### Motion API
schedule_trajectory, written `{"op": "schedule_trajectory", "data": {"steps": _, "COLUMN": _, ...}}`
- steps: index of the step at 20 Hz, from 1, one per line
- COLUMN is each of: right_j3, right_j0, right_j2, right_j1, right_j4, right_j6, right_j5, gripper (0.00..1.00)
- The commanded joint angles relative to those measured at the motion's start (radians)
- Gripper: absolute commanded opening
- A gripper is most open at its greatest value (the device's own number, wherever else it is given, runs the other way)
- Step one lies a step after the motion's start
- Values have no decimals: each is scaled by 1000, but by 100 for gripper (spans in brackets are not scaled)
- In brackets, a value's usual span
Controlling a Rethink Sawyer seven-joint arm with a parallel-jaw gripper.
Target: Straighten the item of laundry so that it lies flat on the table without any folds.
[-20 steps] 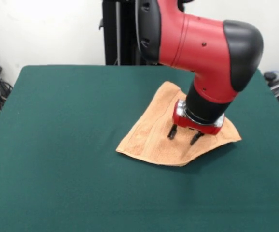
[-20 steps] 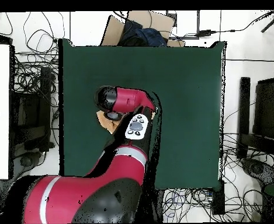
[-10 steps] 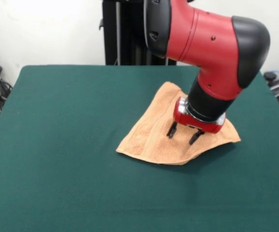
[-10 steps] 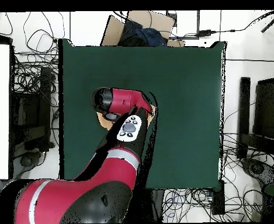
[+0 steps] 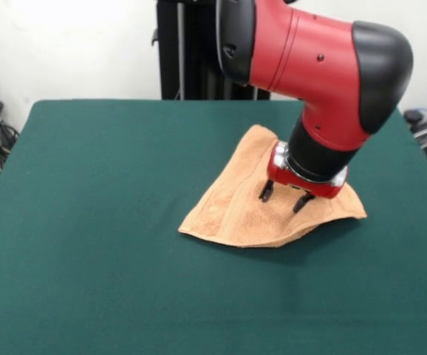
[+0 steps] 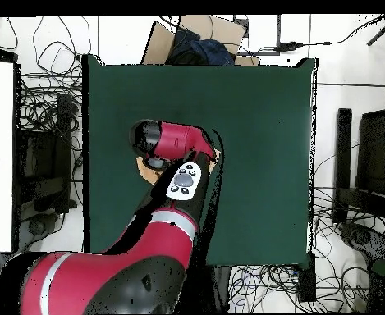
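Note:
The item of laundry, a peach-orange towel, lies folded into a rough triangle right of the middle of the dark green table. Its front edge curls up slightly off the cloth. My gripper hangs just above the towel's right half, open, with both black fingers pointing down and nothing between them. In the overhead view the red arm covers nearly all of the towel; only a small orange patch shows beside the wrist.
Cables and boxes lie on the floor around the table in the overhead view. A brown cardboard box sits just beyond the table's top edge there. Wide bare green cloth stretches left and in front of the towel in the front view.
The gripper has shifted slightly up, staying open. The towel's front right edge has drawn back and curled up a little; its shape is otherwise the same.

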Motion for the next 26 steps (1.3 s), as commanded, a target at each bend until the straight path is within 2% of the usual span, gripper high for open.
{"op": "schedule_trajectory", "data": {"steps": 1, "right_j3": 31, "right_j0": -9, "right_j2": 41, "right_j1": 9, "right_j4": 50, "right_j6": 282, "right_j5": 52, "gripper": 100}}
{"op": "schedule_trajectory", "data": {"steps": 8, "right_j3": 59, "right_j0": 1, "right_j2": 36, "right_j1": -6, "right_j4": 41, "right_j6": 266, "right_j5": -18, "gripper": 100}}
{"op": "schedule_trajectory", "data": {"steps": 14, "right_j3": 235, "right_j0": -44, "right_j2": 117, "right_j1": -99, "right_j4": 88, "right_j6": 223, "right_j5": -129, "gripper": 100}}
{"op": "schedule_trajectory", "data": {"steps": 17, "right_j3": 285, "right_j0": -56, "right_j2": 144, "right_j1": -127, "right_j4": 116, "right_j6": 213, "right_j5": -149, "gripper": 100}}
{"op": "schedule_trajectory", "data": {"steps": 26, "right_j3": 320, "right_j0": -68, "right_j2": 166, "right_j1": -133, "right_j4": 158, "right_j6": 192, "right_j5": -187, "gripper": 100}}
